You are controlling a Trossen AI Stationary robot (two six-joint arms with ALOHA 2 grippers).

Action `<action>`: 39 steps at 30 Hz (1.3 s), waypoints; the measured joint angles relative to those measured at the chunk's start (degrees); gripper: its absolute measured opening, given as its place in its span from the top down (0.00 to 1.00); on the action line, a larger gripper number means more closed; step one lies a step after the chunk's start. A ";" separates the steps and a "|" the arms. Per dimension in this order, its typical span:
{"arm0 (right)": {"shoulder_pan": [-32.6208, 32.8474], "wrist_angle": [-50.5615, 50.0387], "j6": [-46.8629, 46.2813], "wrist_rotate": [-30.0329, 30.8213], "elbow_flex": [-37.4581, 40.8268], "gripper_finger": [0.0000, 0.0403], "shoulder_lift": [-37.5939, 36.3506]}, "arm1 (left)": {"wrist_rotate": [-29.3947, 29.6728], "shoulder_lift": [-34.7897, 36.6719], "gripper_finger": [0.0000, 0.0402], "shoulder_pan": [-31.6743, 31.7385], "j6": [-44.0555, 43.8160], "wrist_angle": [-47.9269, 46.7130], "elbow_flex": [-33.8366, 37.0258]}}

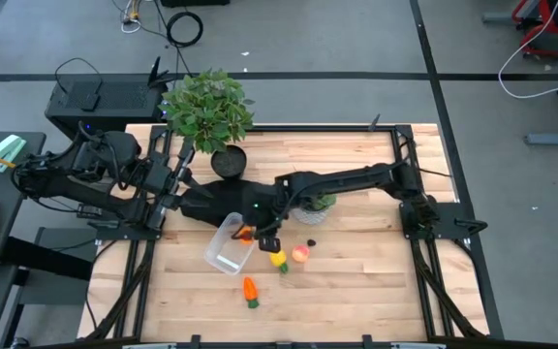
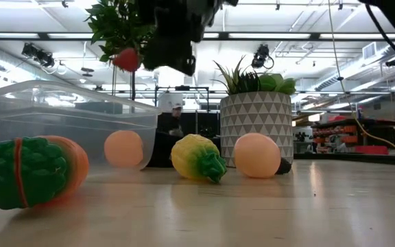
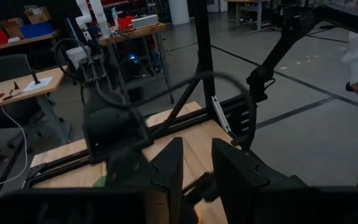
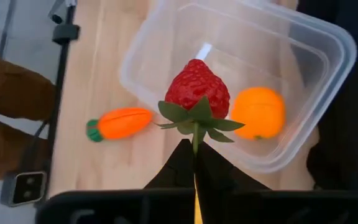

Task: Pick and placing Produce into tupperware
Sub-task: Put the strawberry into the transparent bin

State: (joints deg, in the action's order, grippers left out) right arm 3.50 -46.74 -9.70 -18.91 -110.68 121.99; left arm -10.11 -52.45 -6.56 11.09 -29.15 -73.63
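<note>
My right gripper (image 4: 195,146) is shut on a red strawberry (image 4: 197,93) and hangs over the clear tupperware (image 4: 166,37), which stands on the table. In the low view the strawberry (image 2: 126,59) is above the container's rim (image 2: 67,92). A round orange (image 4: 258,112) lies inside the tupperware. On the wood beside it lie the carrot (image 1: 250,291), the yellow piece with a green stem (image 1: 278,260) and the pink-red fruit (image 1: 301,254). My left gripper (image 3: 197,168) is open and touches nothing; it waits on the far left side of the tupperware (image 1: 229,244). My right gripper pinches the strawberry's green stem (image 4: 196,138) between its two fingertips. It comes from above, slanting down. The red body sticks out beyond the fingertips. The fruit is lifted clear, above the open tupperware.
A white patterned pot with a plant (image 2: 256,123) stands just behind the pink-red fruit (image 2: 256,155). A larger leafy plant in a dark pot (image 1: 211,111) stands at the table's far edge. Bare wood lies toward the near and right sides (image 1: 376,281).
</note>
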 joint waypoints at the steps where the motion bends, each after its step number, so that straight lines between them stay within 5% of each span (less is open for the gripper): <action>1: -0.38 0.11 0.14 -1.10 -0.28 1.00 0.55 | -0.01 0.02 0.77 -0.01 0.00 0.01 0.00; 13: -2.84 7.16 -1.05 -6.34 -0.56 1.00 2.02 | 0.00 0.02 0.77 0.01 0.07 -0.04 0.00; 21: -2.09 8.68 -0.64 5.82 -0.56 1.00 1.99 | 0.00 0.01 0.77 -0.01 0.09 -0.07 0.00; 33: -1.64 7.51 -8.65 4.14 -0.48 1.00 3.55 | -0.01 0.00 0.78 -0.01 0.13 -0.11 0.00; 39: -0.58 7.30 -9.98 7.99 -0.49 1.00 4.10 | -0.02 0.02 0.77 -0.01 0.17 -0.07 0.00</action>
State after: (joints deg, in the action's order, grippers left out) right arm 2.92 -39.43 -19.68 -10.92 -111.18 126.08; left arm -10.13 -52.42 -6.57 11.27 -29.21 -73.63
